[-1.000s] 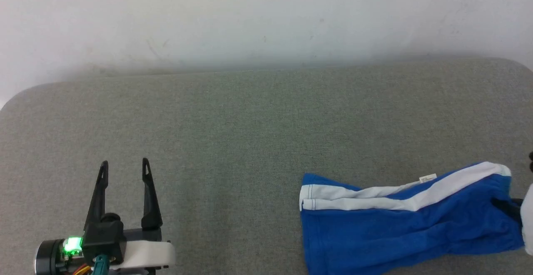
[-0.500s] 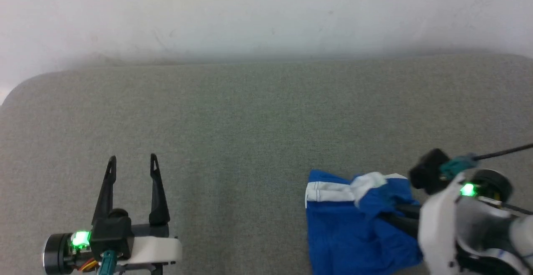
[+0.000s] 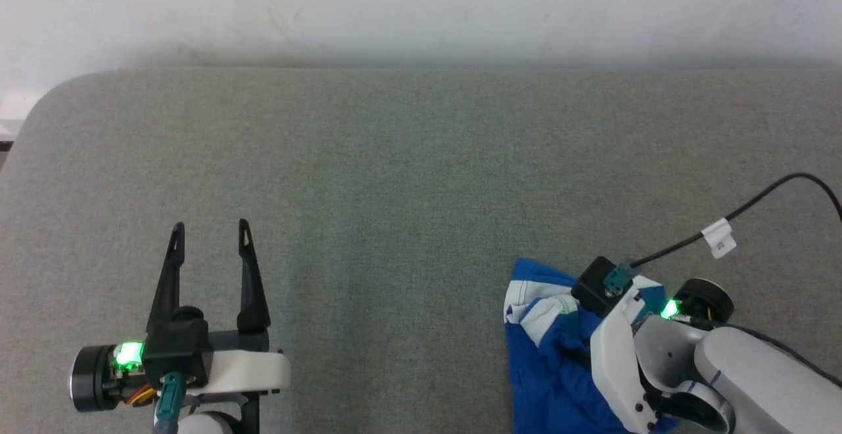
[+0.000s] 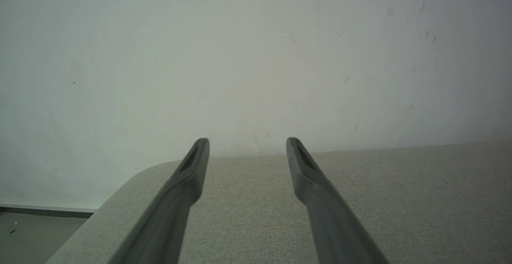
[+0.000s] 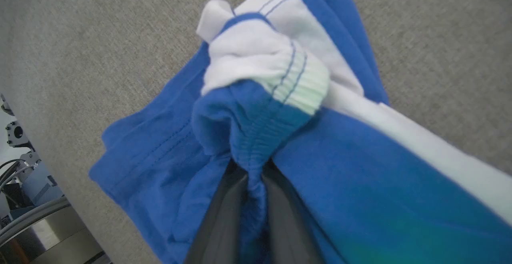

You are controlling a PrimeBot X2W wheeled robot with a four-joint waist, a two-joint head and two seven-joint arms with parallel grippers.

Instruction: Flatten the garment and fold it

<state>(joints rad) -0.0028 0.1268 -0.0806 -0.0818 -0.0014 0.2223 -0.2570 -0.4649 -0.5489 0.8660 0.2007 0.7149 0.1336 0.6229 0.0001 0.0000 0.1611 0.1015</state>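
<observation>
Garment [image 5: 340,168], stretched out a second ago, is now bunched and clamped between fingers of right gripper [image 5: 251,172]; folding under way; left gripper [image 3: 209,233] spread, empty.

Lab-like room: grey fabric table [image 3: 421,158], scuffed white wall [image 3: 421,6].

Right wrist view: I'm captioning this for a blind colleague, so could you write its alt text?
The right claw pinches a bunched fold of blue shorts with white trim; the rest lies crumpled on a grey fabric surface.
</observation>
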